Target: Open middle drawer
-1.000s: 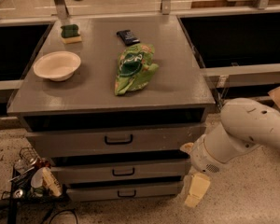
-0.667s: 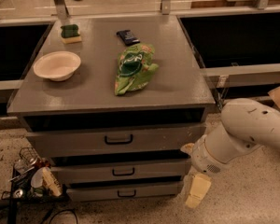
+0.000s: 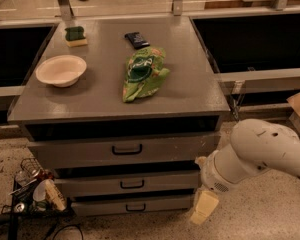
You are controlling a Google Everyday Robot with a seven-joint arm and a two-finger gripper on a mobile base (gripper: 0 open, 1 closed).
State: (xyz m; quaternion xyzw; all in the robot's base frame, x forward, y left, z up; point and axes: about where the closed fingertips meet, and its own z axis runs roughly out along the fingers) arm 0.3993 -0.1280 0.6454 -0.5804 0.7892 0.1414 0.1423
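Observation:
The grey cabinet has three stacked drawers. The middle drawer (image 3: 90, 186) is a low grey panel with a small black loop handle (image 3: 132, 184) at its centre, and it sits pushed in between the taller top drawer (image 3: 80, 153) and the bottom drawer (image 3: 100, 206). My gripper (image 3: 203, 208) hangs low at the right end of the drawer fronts, just off the cabinet's right front corner. It is to the right of the middle handle and not touching it. The white arm (image 3: 260, 154) reaches in from the right.
On the cabinet top (image 3: 190, 91) lie a white bowl (image 3: 61, 70), a green chip bag (image 3: 143, 73), a dark packet (image 3: 137, 39) and a green sponge (image 3: 76, 36). A wire basket of clutter (image 3: 30, 189) sits on the floor at the lower left. Dark counters flank the cabinet.

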